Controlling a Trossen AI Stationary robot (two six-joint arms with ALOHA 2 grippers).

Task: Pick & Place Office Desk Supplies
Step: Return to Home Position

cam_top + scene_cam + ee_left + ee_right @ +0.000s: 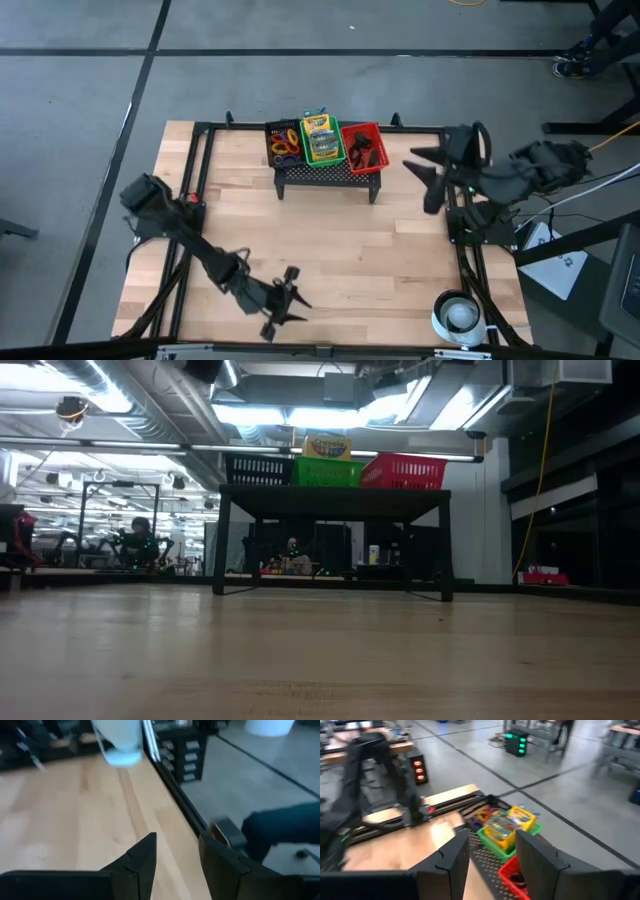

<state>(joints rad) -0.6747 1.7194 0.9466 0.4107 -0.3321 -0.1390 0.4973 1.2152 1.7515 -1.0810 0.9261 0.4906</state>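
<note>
On the black mesh stand [325, 172] at the table's far middle sit three small baskets. A black one holds scissors with coloured handles [284, 143], a green one holds yellow-and-green crayon boxes [321, 138], and a red one holds black clips [364, 150]. My right gripper [422, 178] hangs open and empty in the air just right of the stand. In the right wrist view its fingers [492, 862] frame the crayon boxes [510, 827]. My left gripper [298, 292] is open and empty over the bare wood near the table's front edge, as its wrist view [177, 865] also shows.
A white round roll [458, 314] stands at the table's near right corner and appears blurred in the left wrist view [120, 740]. A black frame rail [195, 200] runs around the table. Bare wood [340, 250] lies between the stand and the front edge.
</note>
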